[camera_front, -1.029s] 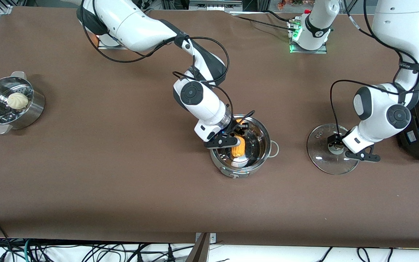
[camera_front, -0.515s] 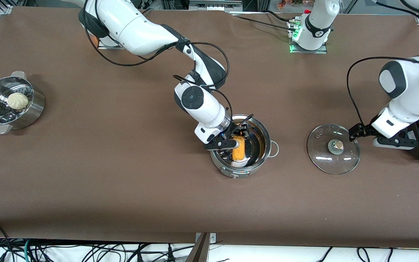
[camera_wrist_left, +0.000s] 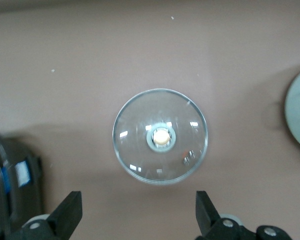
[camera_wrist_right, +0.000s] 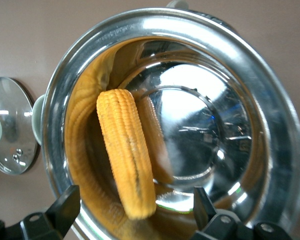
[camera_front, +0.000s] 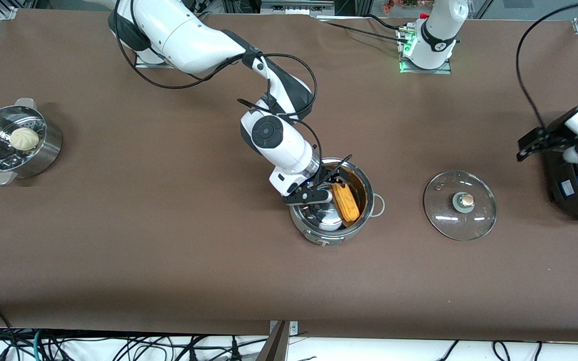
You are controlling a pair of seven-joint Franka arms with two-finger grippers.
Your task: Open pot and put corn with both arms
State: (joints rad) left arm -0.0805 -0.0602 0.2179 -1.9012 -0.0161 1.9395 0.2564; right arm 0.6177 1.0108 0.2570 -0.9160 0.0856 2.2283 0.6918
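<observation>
The shiny steel pot [camera_front: 319,234] stands open mid-table. The yellow-orange corn [camera_front: 345,202] lies inside it, tilted against the wall; it also shows in the right wrist view [camera_wrist_right: 125,150] within the pot's rim [camera_wrist_right: 155,20]. My right gripper [camera_front: 321,186] is open and empty just over the pot's rim, beside the corn; its own view shows it [camera_wrist_right: 135,215] open. The glass lid [camera_front: 459,204] with tan knob lies flat on the table toward the left arm's end. My left gripper [camera_front: 557,148] is open, raised above the table by the black cooker, and its wrist view [camera_wrist_left: 137,217] looks down on the lid [camera_wrist_left: 160,136].
A perforated steel steamer [camera_front: 43,150] holding a white bun [camera_front: 23,138] stands at the right arm's end. A big black cooker [camera_front: 577,193] stands at the left arm's end, beside the lid. The lid's edge shows in the right wrist view [camera_wrist_right: 10,125].
My right gripper let go of the corn, which dropped and leaned against the pot wall. My left gripper rose and moved away toward the black cooker.
</observation>
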